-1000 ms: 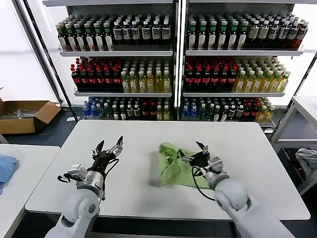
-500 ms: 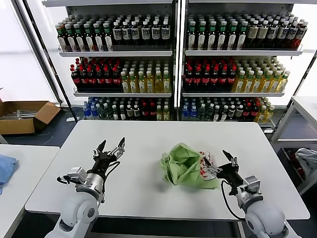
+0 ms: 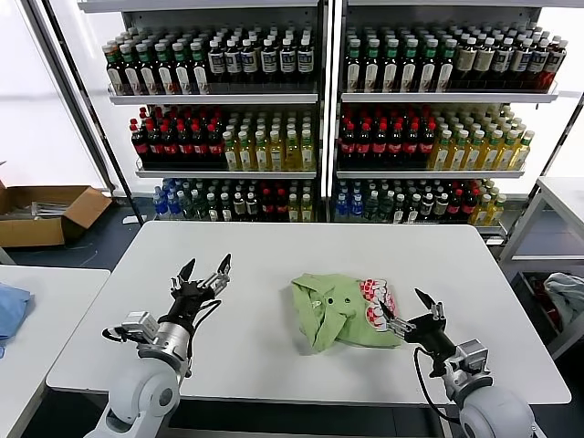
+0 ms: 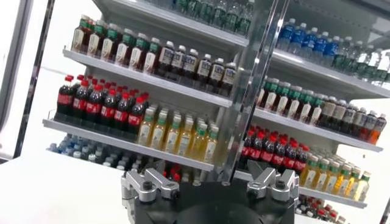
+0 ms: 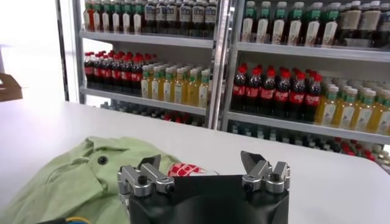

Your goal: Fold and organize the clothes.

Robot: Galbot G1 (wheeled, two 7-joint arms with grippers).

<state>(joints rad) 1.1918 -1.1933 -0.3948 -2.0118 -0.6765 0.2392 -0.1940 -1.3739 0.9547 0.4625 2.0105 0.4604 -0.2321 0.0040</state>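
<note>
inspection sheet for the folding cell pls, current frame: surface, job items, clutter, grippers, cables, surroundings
Surface: white table, bare apart from the shirt.
Job's things: light green shirt lies crumpled right of centre, collar and dark buttons up, red-and-white patch at its right edge; not folded.
Clutter: nothing seen on the table.
Grippers: left gripper above the table's left part, jaws open, empty. Right gripper beside the shirt's patch edge, jaws open, holding nothing.
Cables: black cable looped along the right wrist.
Surroundings: bottle shelves behind; cardboard box on floor at left; blue cloth on the side table.
</note>
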